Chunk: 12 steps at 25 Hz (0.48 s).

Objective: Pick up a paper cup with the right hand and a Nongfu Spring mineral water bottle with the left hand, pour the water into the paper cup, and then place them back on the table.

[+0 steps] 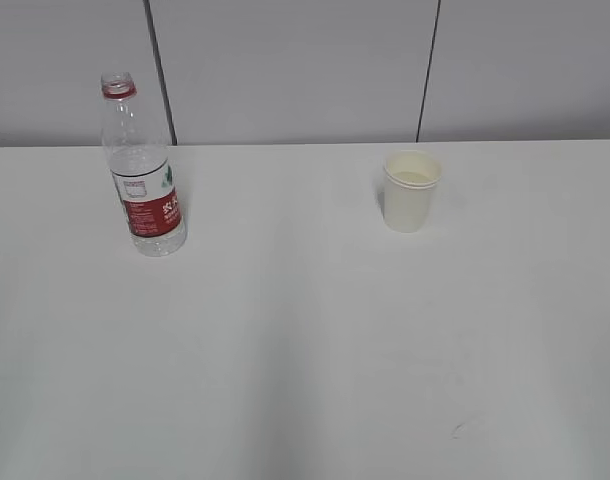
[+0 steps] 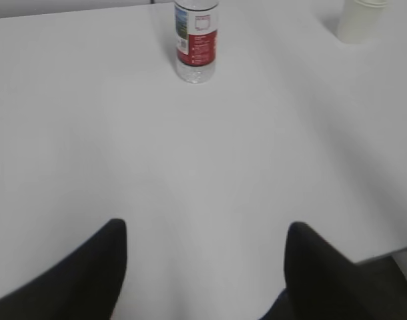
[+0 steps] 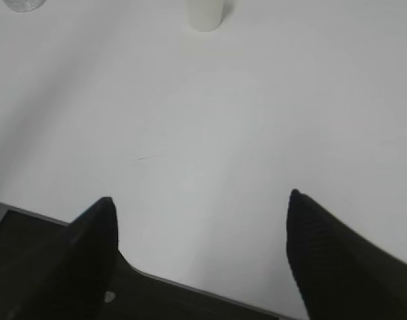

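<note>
Near the table's (image 1: 305, 340) far edge, uncapped bottle (image 1: 143, 165) at left, best gripped at its stiffer labelled waist, and light, crushable paper cup (image 1: 411, 190) at right; left gripper (image 2: 203, 250) and right gripper (image 3: 200, 230) spread, empty.

Each gripper — left (image 2: 203, 240), right (image 3: 200, 213) — shows two plain black, tapered fingers.

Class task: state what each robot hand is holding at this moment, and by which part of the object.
Nothing is held. Both the left hand and right hand are open and empty; the bottle and paper cup stand untouched on the table.
</note>
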{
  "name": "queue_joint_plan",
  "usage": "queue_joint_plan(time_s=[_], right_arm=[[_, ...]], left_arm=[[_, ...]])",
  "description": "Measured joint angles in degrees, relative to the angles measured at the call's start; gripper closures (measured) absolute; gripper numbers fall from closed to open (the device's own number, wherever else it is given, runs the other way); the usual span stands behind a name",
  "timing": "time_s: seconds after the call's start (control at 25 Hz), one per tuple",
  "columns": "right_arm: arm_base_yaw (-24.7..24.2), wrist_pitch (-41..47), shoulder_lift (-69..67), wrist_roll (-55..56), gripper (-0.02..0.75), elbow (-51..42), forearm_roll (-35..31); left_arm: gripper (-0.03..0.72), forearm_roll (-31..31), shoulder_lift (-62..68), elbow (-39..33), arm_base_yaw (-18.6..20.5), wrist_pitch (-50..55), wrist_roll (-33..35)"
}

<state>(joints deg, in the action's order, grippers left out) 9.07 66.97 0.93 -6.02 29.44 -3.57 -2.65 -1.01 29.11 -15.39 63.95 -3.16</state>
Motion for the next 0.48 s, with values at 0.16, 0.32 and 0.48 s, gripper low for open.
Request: queue_joint_plan(time_s=[0.16,0.32,0.48], right_arm=[[-0.7,-0.4,0.0,0.0,0.150,-0.3,0.3],[-0.9,-0.4,0.0,0.0,0.150,-0.5,0.4],[-0.9,-0.5,0.0,-0.1,0.150,-0.5,0.5]], left_arm=[[0.228,0.0,0.0,-0.1,6.9,0.0,0.0],[0.228,0.1,0.0,-0.1,10.7,0.0,0.0],[0.239,0.2,0.0,-0.1,11.0,0.0,0.0]])
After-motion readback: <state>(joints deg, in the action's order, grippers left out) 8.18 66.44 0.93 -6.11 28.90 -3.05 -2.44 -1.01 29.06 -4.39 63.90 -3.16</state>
